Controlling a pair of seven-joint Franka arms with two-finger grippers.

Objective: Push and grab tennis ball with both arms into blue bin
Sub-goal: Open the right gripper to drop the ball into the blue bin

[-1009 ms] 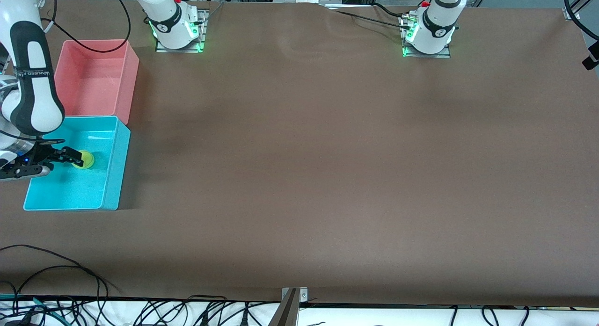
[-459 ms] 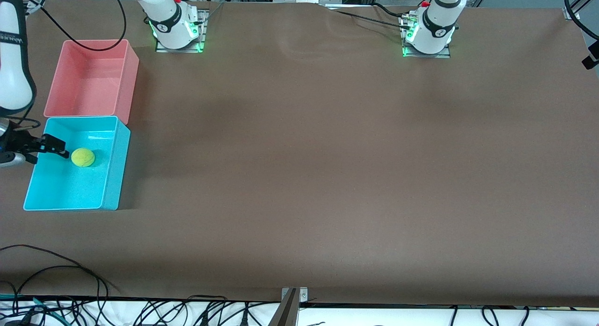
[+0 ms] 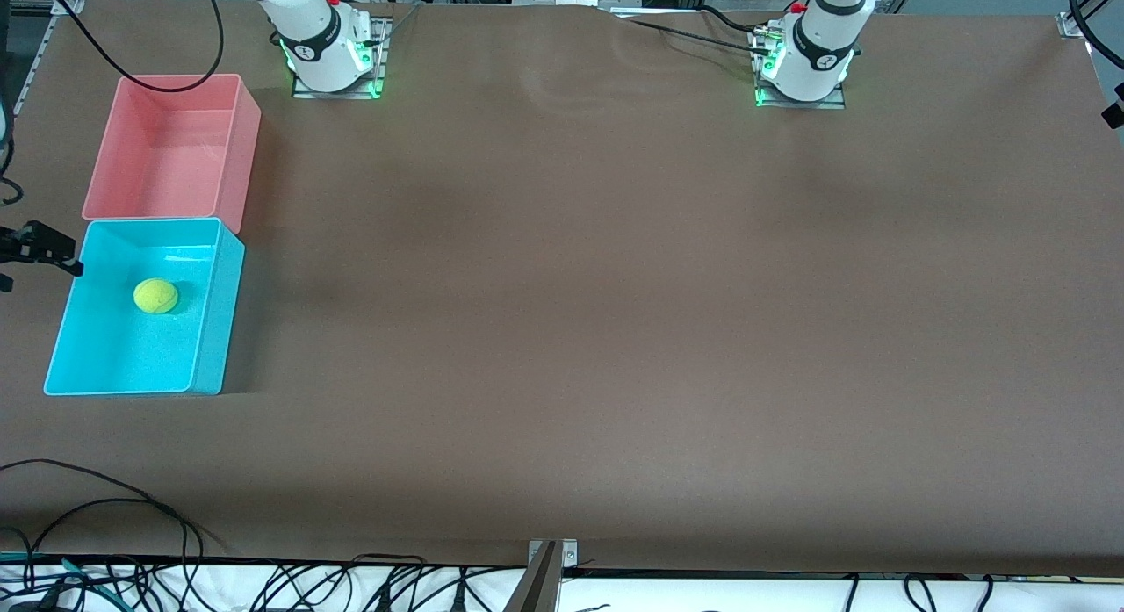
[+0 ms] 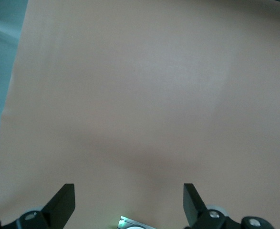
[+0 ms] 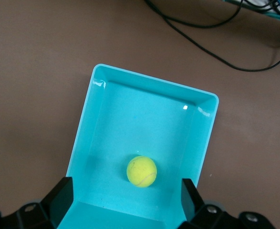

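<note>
The tennis ball lies loose on the floor of the blue bin, at the right arm's end of the table. It also shows in the right wrist view, inside the blue bin. My right gripper is open and empty. It hangs above the bin's outer edge, apart from the ball, with its fingers spread wide. My left gripper is open and empty, high over bare table near its own base. Only a black tip of it shows at the right edge of the front view.
A pink bin of the same size stands against the blue bin, farther from the front camera. Black cables trail over the table's near edge at the right arm's end. The arm bases stand along the table's back edge.
My right gripper let go of the ball and drew up and away from the bin, toward the table's end. The ball stayed on the bin's floor.
</note>
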